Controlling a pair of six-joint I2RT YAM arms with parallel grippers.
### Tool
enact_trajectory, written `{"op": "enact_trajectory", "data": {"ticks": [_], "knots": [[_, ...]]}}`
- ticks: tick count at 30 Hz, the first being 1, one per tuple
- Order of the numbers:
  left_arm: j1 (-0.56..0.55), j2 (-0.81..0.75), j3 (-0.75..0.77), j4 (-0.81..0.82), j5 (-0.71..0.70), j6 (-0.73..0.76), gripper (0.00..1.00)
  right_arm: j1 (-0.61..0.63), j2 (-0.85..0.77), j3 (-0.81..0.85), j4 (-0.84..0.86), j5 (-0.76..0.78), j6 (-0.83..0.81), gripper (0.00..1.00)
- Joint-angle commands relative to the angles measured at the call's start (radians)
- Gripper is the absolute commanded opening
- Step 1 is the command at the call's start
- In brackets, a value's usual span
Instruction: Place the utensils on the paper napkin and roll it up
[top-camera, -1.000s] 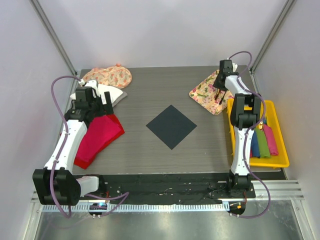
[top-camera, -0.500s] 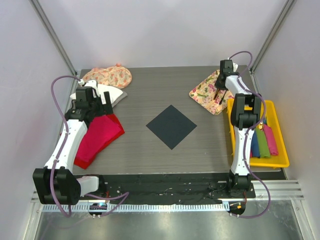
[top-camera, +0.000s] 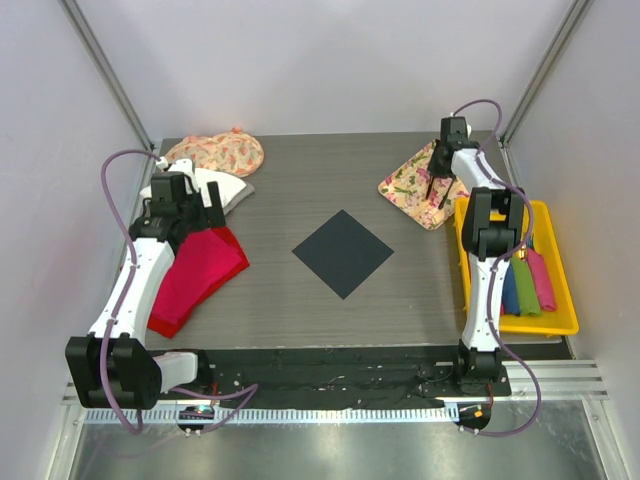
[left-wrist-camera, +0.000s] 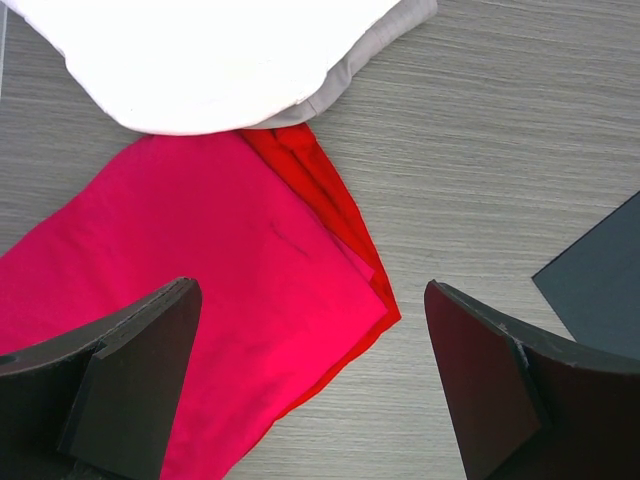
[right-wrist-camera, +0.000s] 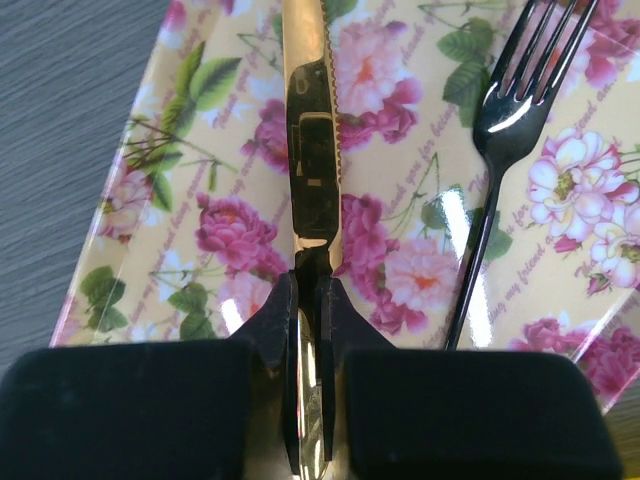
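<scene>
Seen from above, a yellow bin (top-camera: 540, 215) at the right edge of the desk (top-camera: 300, 310) holds blue, green and pink rolled cloths (top-camera: 527, 285). A floral tray (top-camera: 400, 183) lies far right under the right hand (top-camera: 436, 192). The dark paper napkin (top-camera: 342, 252) lies mid-desk, well apart from that hand. In the left wrist view, the left hand (left-wrist-camera: 308, 290) is spread wide and holds nothing above a red cloth (left-wrist-camera: 200, 270), with the napkin's corner at the right edge. In the right wrist view, the right hand is pinched on a gold knife (right-wrist-camera: 305, 120) in the tray, with a fork (right-wrist-camera: 505, 120) beside it.

The knife (right-wrist-camera: 308, 150) is gold, the tray (right-wrist-camera: 150, 300) pink-floral
</scene>
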Motion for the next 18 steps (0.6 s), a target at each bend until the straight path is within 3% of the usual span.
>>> {"op": "enact_trajectory", "data": {"ticks": [1,8,18], "knots": [[0.004,-0.005,0.044,0.030,-0.013,0.013,1.00,0.009,-0.174,-0.002,0.027,-0.045,-0.046,0.01],[0.004,-0.004,0.052,0.032,-0.007,0.009,1.00,0.065,-0.350,-0.190,0.027,-0.122,-0.057,0.01],[0.004,-0.001,0.061,0.007,0.004,-0.043,1.00,0.321,-0.596,-0.505,0.043,-0.139,0.055,0.01]]}}
